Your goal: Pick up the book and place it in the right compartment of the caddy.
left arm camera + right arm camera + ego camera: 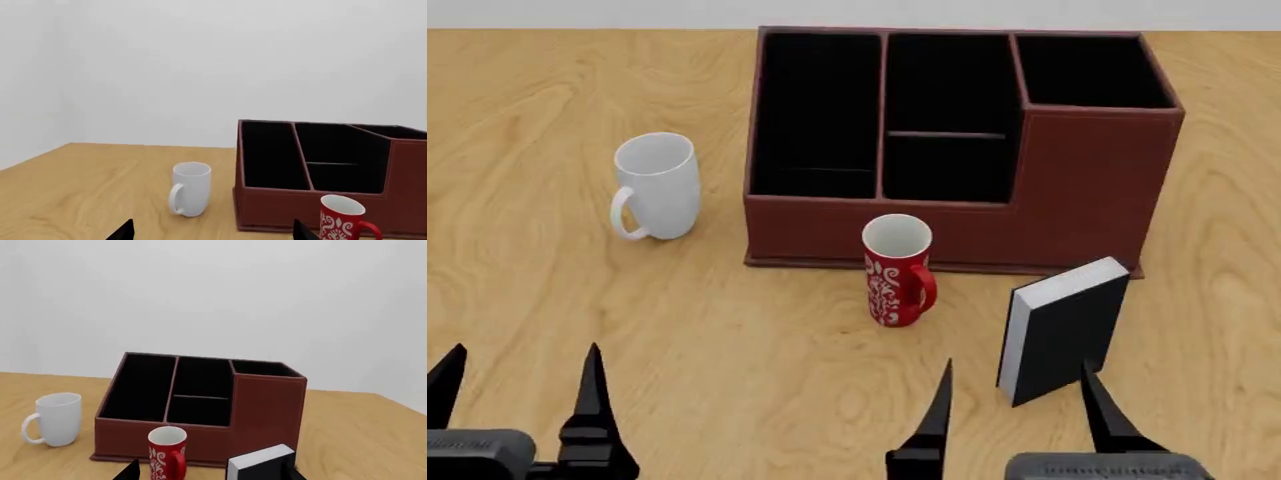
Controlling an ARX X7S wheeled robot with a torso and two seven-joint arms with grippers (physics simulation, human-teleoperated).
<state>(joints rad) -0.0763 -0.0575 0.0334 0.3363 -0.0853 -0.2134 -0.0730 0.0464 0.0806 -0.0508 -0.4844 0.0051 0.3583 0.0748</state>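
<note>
The black book (1065, 335) with white page edges stands upright on the table, in front of the caddy's right end; it also shows in the right wrist view (261, 465). The red-brown caddy (961, 230) stands at the back middle. Its right compartment (1090, 72) is a squarish black-lined bin behind a tall front wall. My right gripper (1017, 400) is open just in front of the book, its right finger near the book's lower edge, holding nothing. My left gripper (518, 385) is open and empty at the front left.
A red patterned mug (897, 270) stands in front of the caddy, left of the book. A white mug (655, 186) stands left of the caddy. The wooden table (734, 340) runs to a white wall behind.
</note>
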